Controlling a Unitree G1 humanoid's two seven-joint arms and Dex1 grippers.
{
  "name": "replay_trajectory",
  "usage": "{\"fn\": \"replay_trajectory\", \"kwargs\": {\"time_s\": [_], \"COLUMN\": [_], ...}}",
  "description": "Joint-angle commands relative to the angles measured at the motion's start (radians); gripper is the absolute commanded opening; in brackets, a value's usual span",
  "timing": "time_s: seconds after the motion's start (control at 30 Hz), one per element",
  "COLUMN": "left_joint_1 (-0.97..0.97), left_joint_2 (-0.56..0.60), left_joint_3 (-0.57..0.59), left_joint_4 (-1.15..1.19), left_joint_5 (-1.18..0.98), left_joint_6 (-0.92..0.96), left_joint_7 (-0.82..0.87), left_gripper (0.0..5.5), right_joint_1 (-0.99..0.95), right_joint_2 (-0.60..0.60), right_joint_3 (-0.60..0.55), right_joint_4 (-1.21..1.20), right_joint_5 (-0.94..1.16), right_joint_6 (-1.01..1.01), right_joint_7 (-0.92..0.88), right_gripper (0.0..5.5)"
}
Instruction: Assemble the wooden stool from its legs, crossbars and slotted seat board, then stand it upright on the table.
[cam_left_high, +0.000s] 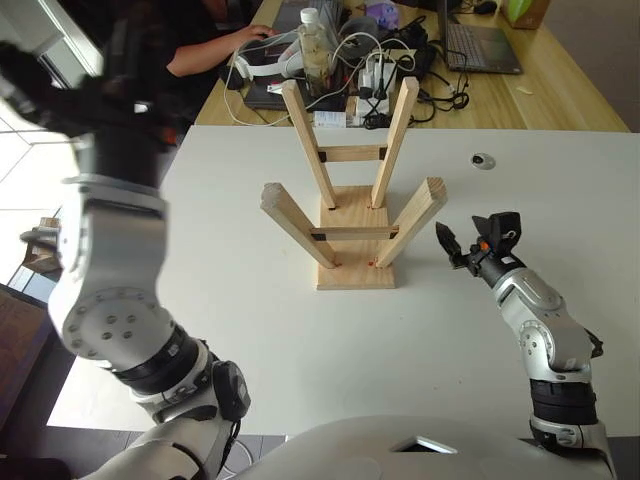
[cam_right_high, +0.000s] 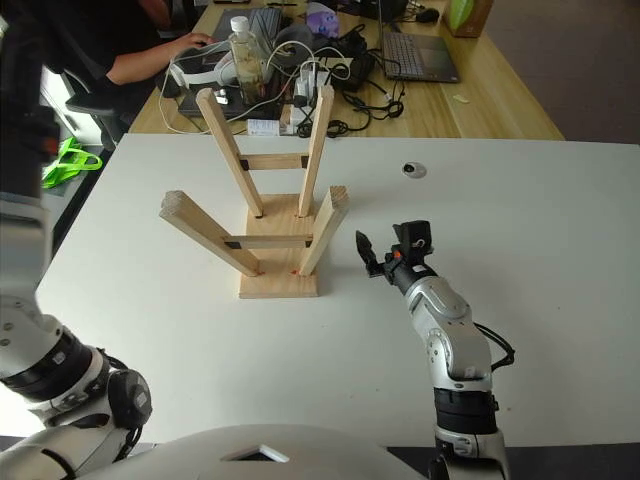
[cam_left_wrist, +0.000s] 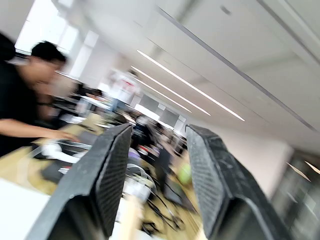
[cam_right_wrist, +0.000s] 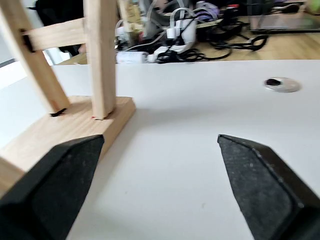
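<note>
The wooden stool (cam_left_high: 350, 200) stands upside down in the middle of the white table (cam_left_high: 250, 330). Its seat board (cam_left_high: 355, 272) lies flat, and the legs (cam_left_high: 305, 130) point upward, joined by crossbars (cam_left_high: 352, 153). My right gripper (cam_left_high: 466, 234) is open, low over the table, just right of the stool and empty. In the right wrist view the right gripper (cam_right_wrist: 160, 140) faces a leg (cam_right_wrist: 100, 55) and the corner of the seat board (cam_right_wrist: 75, 125). My left arm (cam_left_high: 110, 220) is raised high at the table's left side. My left gripper (cam_left_wrist: 159, 129) is open, empty and aimed up into the room.
A round cable grommet (cam_left_high: 483, 160) sits in the table right of the stool. Behind the white table is a wooden desk (cam_left_high: 560, 100) with cables, a bottle (cam_left_high: 312, 45) and a laptop, and a person seated at it. Bare tabletop lies all round the stool.
</note>
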Motion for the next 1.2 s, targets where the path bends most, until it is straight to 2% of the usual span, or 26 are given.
{"fn": "replay_trajectory", "kwargs": {"time_s": [0.03,0.13,0.2,0.3,0.37,0.43,0.63,0.73,0.87,0.97,1.07,1.2], "left_joint_1": [0.291,0.315,0.246,0.163,0.181,0.219,0.267,0.264,0.209,0.207,0.19,0.185], "left_joint_2": [0.007,-0.032,-0.12,-0.232,-0.235,-0.235,-0.193,-0.182,-0.193,-0.187,-0.195,-0.173], "left_joint_3": [-0.035,-0.176,-0.296,-0.395,-0.531,-0.578,-0.507,-0.499,-0.532,-0.582,-0.614,-0.579], "left_joint_4": [0.026,-0.043,-0.071,-0.079,-0.078,-0.07,-0.028,-0.021,-0.029,-0.045,-0.049,-0.057], "left_joint_5": [0.153,0.25,0.257,0.213,0.173,0.181,0.213,0.23,0.231,0.241,0.248,0.282], "left_joint_6": [0.135,0.167,0.151,0.154,0.27,0.325,0.349,0.364,0.375,0.409,0.424,0.415], "left_joint_7": [0.111,0.163,0.179,0.189,0.14,0.137,0.117,0.091,0.042,0.003,-0.031,-0.048], "left_gripper": [1.97,1.97,1.97,1.97,1.97,1.97,1.97,1.97,1.97,1.97,1.97,1.97], "right_joint_1": [0.059,0.087,0.073,0.067,0.059,0.052,0.006,-0.107,-0.337,-0.429,-0.416,-0.341], "right_joint_2": [0.086,0.151,0.146,0.103,0.079,0.068,0.08,0.098,0.096,0.036,-0.077,-0.224], "right_joint_3": [-0.015,0.011,0.116,0.268,0.332,0.349,0.273,0.231,0.136,0.062,-0.002,-0.075], "right_joint_4": [-0.099,-0.178,-0.225,-0.287,-0.31,-0.301,-0.222,-0.079,0.227,0.374,0.4,0.366], "right_joint_5": [-0.054,-0.095,-0.108,-0.107,-0.09,-0.084,-0.083,-0.101,-0.144,-0.18,-0.209,-0.134], "right_joint_6": [0.03,0.07,0.044,-0.003,-0.021,-0.024,-0.025,-0.057,-0.157,-0.244,-0.322,-0.366], "right_joint_7": [-0.16,-0.261,-0.206,-0.076,0.004,0.024,-0.025,-0.037,-0.077,-0.096,-0.063,0.13], "right_gripper": [4.28,4.28,4.28,4.28,4.28,4.28,4.28,4.28,4.28,4.28,4.28,4.28]}}
